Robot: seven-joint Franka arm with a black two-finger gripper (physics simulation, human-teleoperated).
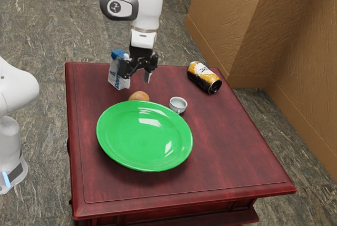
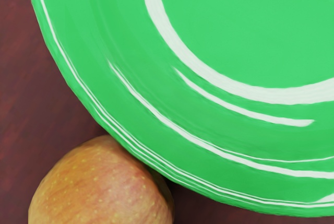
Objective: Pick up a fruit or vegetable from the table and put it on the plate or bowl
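Note:
An orange-yellow apple lies on the dark red table, touching the far rim of a big green plate. My black gripper hangs a short way above the apple, its fingers spread and nothing between them. In the wrist view the apple sits right under my hand, beside the curved rim of the green plate.
A blue and white carton stands just beside the gripper, toward the exterior view's left. A small white cup sits right of the apple. A dark can lies on its side at the far right of the table.

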